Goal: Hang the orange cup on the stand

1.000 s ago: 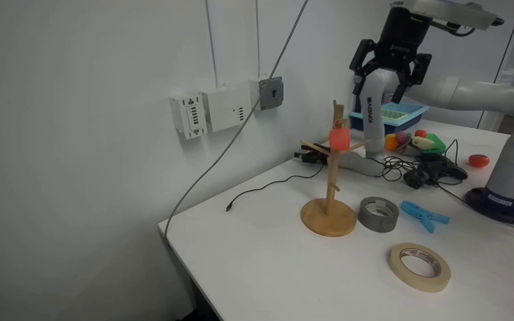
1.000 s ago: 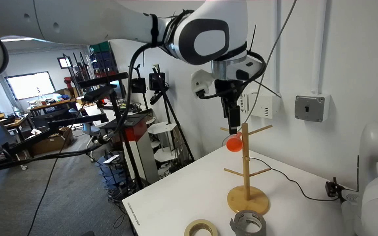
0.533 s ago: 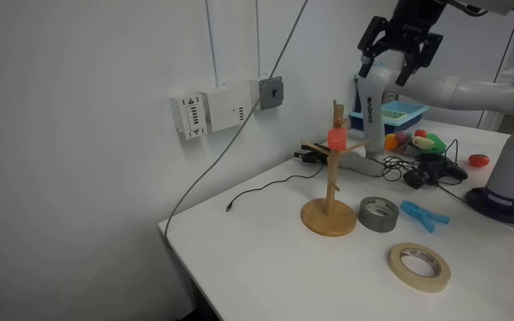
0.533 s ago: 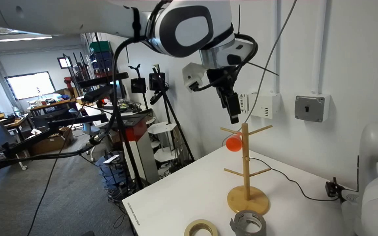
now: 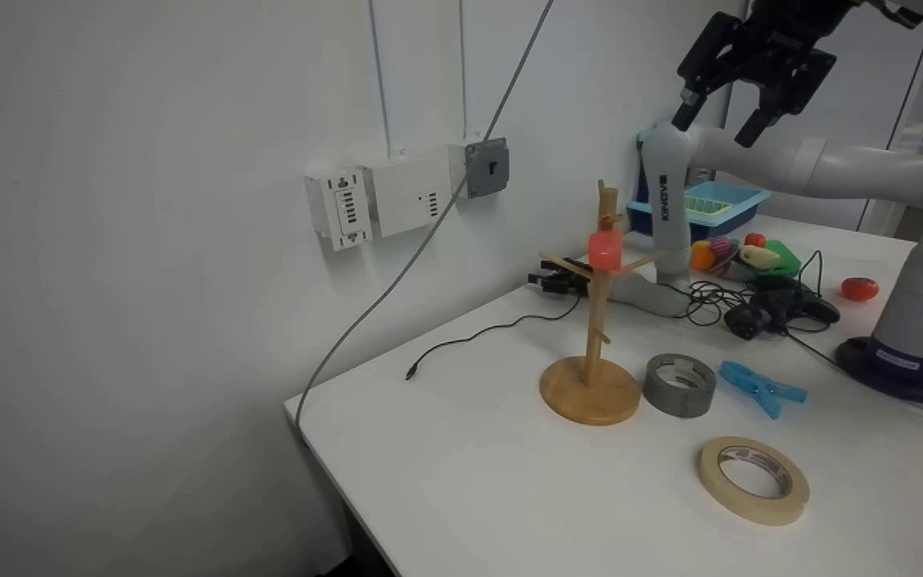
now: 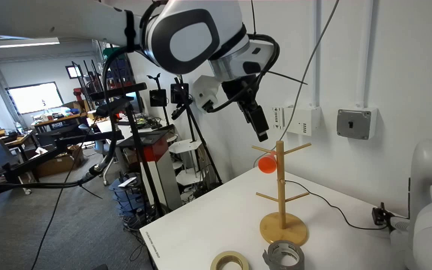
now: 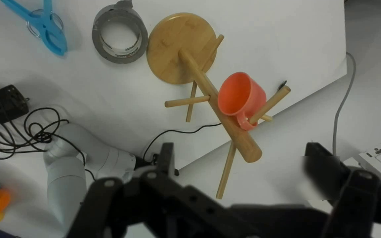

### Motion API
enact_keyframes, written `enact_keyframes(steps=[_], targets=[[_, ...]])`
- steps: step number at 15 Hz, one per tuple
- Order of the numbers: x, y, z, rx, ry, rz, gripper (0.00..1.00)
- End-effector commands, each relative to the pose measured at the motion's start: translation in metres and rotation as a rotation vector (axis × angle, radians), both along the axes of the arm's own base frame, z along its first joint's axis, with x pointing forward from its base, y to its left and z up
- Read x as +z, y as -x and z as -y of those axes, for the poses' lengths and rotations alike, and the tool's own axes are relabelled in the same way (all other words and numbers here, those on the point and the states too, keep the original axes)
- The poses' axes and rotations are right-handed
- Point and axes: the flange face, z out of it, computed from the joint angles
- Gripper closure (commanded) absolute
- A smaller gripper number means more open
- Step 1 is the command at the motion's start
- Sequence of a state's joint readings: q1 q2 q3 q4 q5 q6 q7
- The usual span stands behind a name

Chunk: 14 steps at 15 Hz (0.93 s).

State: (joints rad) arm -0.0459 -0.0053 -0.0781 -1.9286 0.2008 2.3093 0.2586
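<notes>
The orange cup [image 7: 240, 94] hangs by its handle [image 7: 242, 121] on an upper peg [image 7: 272, 102] of the stand [image 6: 281, 189]. The hand [image 5: 715, 131] is apart from both, fingers [image 5: 754, 127] spread wide.

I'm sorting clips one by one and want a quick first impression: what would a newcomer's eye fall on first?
First, the bright orange cup, hanging by its handle on an upper peg of the wooden stand. Then the black gripper, open and empty, above the cup in both exterior views. On the white table, a grey tape roll sits beside the stand.
</notes>
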Motion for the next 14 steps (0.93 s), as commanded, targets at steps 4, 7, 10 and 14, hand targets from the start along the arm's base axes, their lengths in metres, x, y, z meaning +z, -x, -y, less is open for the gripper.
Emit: enact_keyframes(steps=[4,7,10,14], targets=[[0.001,0.059,0.013,0.042,-0.023,0.066,0.0],[-0.001,0.047,0.01,0.032,-0.018,0.033,0.0],[0.0,0.053,0.011,0.033,-0.02,0.035,0.0],[-0.002,0.053,0.011,0.033,-0.021,0.032,0.0]])
